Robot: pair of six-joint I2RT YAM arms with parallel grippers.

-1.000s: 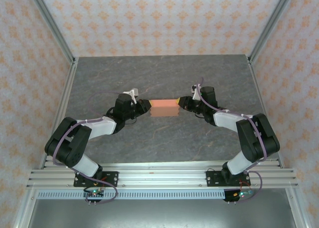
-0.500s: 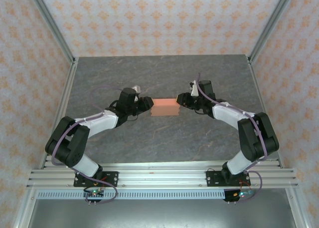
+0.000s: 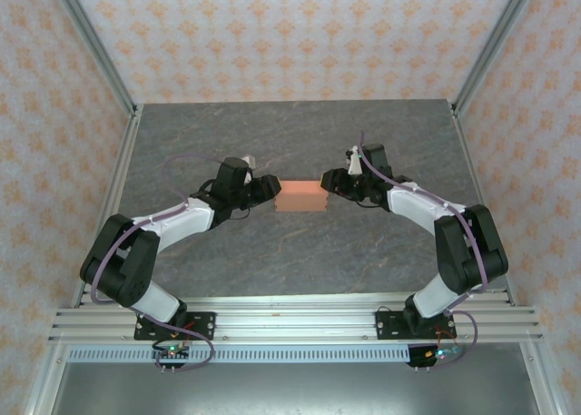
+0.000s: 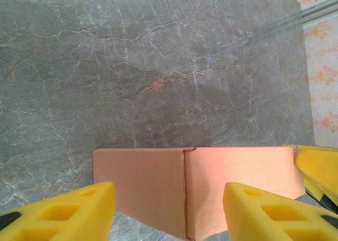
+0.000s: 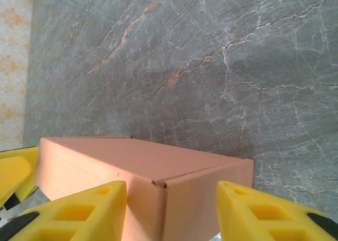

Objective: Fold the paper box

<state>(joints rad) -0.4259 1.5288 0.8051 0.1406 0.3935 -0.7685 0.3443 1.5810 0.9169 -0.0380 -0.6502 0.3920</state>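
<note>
Paper box (image 3: 300,195), folded, is flanked by left end effector (image 3: 270,188) and right end effector (image 3: 327,181), both spread, nothing held; a flap could be sprung if clipped.

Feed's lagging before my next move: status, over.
Left gripper open. Right gripper open. Paper box closed up, resting on table, one end between each gripper's fingers. Nothing blocking.

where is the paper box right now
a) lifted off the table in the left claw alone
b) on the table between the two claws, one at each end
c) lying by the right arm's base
b: the paper box sits on the table with the left claw at its left end and the right claw at its right end, both claws open.
</note>
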